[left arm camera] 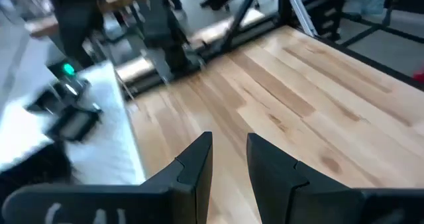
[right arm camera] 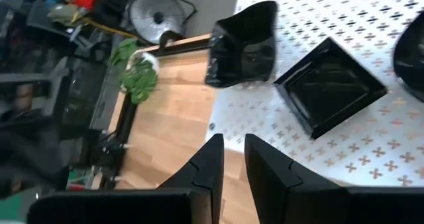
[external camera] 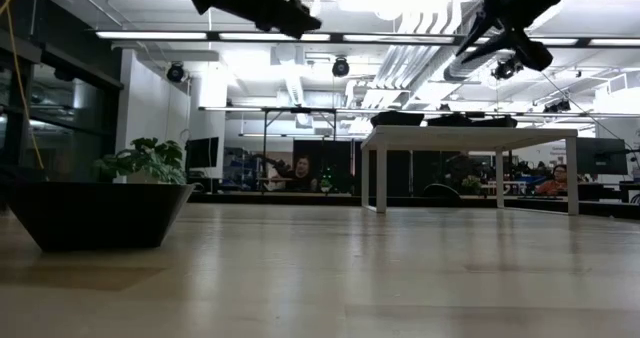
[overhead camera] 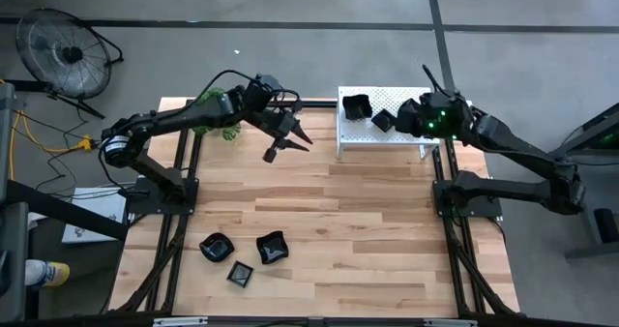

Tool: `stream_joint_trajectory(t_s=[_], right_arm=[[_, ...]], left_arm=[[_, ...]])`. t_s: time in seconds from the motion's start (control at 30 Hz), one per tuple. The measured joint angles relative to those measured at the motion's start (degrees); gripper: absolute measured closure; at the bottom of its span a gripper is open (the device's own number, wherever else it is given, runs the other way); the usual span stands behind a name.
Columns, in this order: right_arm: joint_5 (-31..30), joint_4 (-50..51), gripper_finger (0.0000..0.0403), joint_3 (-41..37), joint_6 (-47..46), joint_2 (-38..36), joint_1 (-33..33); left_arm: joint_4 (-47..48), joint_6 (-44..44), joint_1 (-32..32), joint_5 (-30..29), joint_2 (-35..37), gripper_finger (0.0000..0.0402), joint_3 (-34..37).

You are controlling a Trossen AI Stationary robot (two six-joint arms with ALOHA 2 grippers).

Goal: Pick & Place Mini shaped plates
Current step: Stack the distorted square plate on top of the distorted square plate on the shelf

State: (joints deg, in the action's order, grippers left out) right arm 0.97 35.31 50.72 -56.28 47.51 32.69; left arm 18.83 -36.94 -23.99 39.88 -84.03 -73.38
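Step in hand, by judgement: moving away from the white perforated rack [overhead camera: 387, 133], leaving its plates there. Three mini shaped plates [overhead camera: 239, 257] lie placed on the near part of the wooden table [overhead camera: 368, 230]; others wait on the rack.

Right gripper [right arm camera: 230, 159] is above the rack, empty, fingers nearly together with a narrow slit between. Just ahead of its tips: a square black plate [right arm camera: 330, 87], flat on the rack. Beyond that and to one side, a wavy-edged plate [right arm camera: 244, 46] near the rack's edge. A third dark rim shows at the border of the right wrist view. No contact with any plate.

Left gripper [left arm camera: 228, 164] is raised over bare table beside the rack, holding nothing, fingers a small gap apart. The three placed plates sit well behind it, toward the table's near edge.

Next move, likely: the right gripper pulls back toward its own side of the table, leaving the square plate on the rack. The glossy, thin rim may slip; square alignment is needed.
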Motion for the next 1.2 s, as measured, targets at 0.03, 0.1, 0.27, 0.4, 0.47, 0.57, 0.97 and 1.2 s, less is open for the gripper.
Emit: stream_joint_trajectory(t_s=[0.03,0.1,0.27,0.4,0.47,0.57,0.97,1.2], right_arm=[[-0.5,0.0,0.0346,0.0,0.2,-0.4,-1.0],[-1.4,0.0,0.0346,0.0,0.9,-1.0,-3.1],[-2.2,0.0,0.0346,0.0,3.4,-2.2,-8.7],[-2.2,-0.1,0.0346,0.0,6.4,-3.1,-13.3],[-2.3,-0.6,0.0346,0.0,7.9,-3.5,-15.5],[-3.1,-0.9,0.0346,0.0,9.3,-4.3,-18.8],[-7.1,-0.9,0.0346,0.0,14.1,-8.5,-30.7],[-9.3,-0.8,0.0346,0.0,15.7,-9.8,-36.4]], left_arm=[[1.6,0.2,0.0,0.0,0.0,0.0312,0.0],[5.4,0.9,0.0,0.0,0.0,0.0312,0.0],[15.6,3.0,0.9,-2.0,0.0,0.0312,0.0],[22.1,6.1,4.4,-10.5,0.0,0.0312,0.0],[23.2,8.8,6.8,-14.3,0.0,0.0312,0.0],[22.8,13.9,11.1,-19.0,0.0,0.0312,0.0],[22.3,34.5,29.7,-42.4,-0.1,0.0312,0.0],[26.3,46.7,38.0,-53.1,-0.1,0.0312,0.0]])
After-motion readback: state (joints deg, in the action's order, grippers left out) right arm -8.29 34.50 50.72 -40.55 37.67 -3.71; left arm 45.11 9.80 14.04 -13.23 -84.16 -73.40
